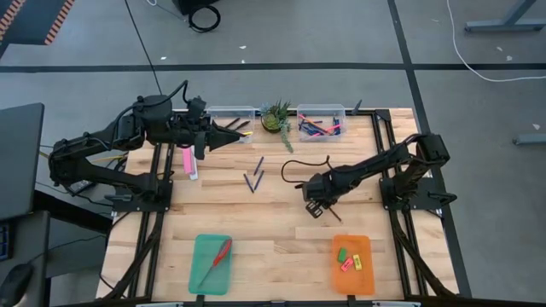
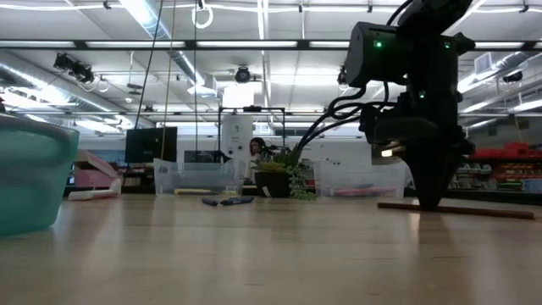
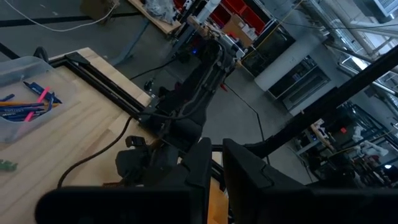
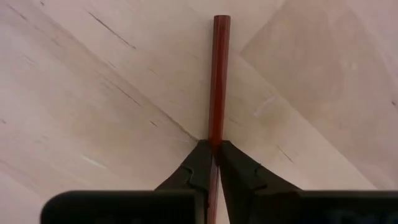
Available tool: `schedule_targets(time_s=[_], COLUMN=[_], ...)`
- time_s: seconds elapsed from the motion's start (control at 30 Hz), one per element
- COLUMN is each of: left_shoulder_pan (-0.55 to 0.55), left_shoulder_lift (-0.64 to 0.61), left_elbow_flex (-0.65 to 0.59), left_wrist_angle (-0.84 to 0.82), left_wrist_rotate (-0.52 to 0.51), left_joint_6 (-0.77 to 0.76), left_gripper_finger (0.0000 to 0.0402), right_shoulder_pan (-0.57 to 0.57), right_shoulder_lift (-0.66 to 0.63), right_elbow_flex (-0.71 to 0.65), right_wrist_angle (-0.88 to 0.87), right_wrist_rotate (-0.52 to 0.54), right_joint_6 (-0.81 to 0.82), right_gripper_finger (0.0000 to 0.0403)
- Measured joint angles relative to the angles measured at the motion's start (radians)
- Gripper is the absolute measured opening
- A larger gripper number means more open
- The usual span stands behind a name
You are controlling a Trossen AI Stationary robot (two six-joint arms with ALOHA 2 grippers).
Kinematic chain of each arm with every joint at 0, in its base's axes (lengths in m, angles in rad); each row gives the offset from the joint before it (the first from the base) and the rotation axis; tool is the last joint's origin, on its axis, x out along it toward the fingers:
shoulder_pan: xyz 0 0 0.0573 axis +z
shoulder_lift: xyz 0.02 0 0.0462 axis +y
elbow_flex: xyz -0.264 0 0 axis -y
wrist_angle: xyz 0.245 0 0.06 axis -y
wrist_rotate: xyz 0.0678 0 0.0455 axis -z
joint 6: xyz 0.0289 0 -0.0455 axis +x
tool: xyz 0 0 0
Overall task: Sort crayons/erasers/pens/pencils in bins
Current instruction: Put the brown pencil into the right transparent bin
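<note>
Down at the table's 4 o'clock I've got the right gripper (image 4: 214, 152) pinched on a reddish-brown pencil (image 4: 217, 81), so I'd lift straight up, slowly, keeping it level.

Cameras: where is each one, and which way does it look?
High: above, facing down; both arms, table.
Low: table height, facing the room; right gripper.
Left wrist: on the left arm, facing the right arm; own fingers.
Right wrist: facing down; fingers shut on a reddish stick.
Shared: low and right wrist show the stick.
</note>
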Motion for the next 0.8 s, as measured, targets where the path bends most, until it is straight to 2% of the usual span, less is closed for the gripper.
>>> schedule_targets(time_s=[0.1,0.17,0.23,0.4,0.6,0.67,0.8], left_shoulder_pan=[0.0,0.0,0.0,0.0,0.0,0.0,0.0], left_shoulder_lift=[0.0,0.0,0.0,0.0,0.0,0.0,0.0], left_elbow_flex=[0.0,0.0,0.0,0.0,0.0,0.0,0.0], left_wrist_angle=[0.001,0.0,0.001,0.003,0.003,0.003,0.004], left_wrist_rotate=[0.0,0.0,0.0,-0.005,-0.01,-0.01,-0.012], left_joint_6=[-0.004,-0.006,-0.006,-0.019,-0.022,-0.022,-0.018], left_gripper_finger=[0.0044,0.0042,0.004,0.0039,0.0038,0.0036,0.0035], right_shoulder_pan=[-0.014,-0.029,-0.05,-0.111,-0.241,-0.307,-0.417], right_shoulder_lift=[-0.032,-0.06,-0.105,-0.195,-0.313,-0.328,-0.302], right_elbow_flex=[0.004,0.011,0.024,0.034,0.121,0.156,0.205], right_wrist_angle=[0.008,0.034,0.02,-0.002,-0.035,-0.032,-0.063], right_wrist_rotate=[0.008,0.115,0.164,0.139,0.193,0.176,-0.001], right_joint_6=[-0.035,-0.066,-0.074,-0.117,-0.209,-0.242,-0.288], right_gripper_finger=[0.0025,0.0018,0.0012,0.0007,0.0006,0.0006,0.0007])
